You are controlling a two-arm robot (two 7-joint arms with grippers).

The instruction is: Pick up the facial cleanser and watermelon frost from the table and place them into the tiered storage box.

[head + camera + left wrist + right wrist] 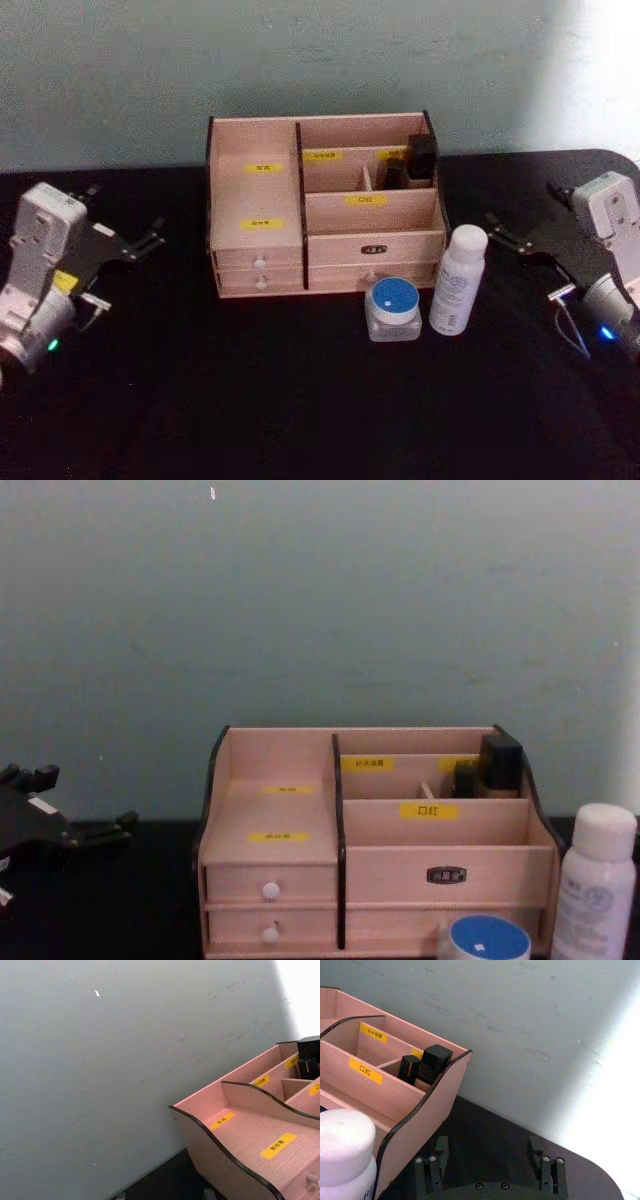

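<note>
Tiered storage box [400, 860] sits bottom centre on the black table [120, 910], with a grey-green wall [320, 600] behind. Two white-knobbed drawers [270, 912] are at the box's lower left, and black items [500, 760] are in its upper right compartment. Watermelon frost [488, 940] is at the bottom edge, just in front of the box. Facial cleanser [597, 885] stands upright in the lower right corner. Left gripper [75, 800] is at the left edge, fingers apart, holding nothing.

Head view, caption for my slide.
Facial cleanser and watermelon frost stand before the storage box; left gripper and right gripper flank it.
</note>
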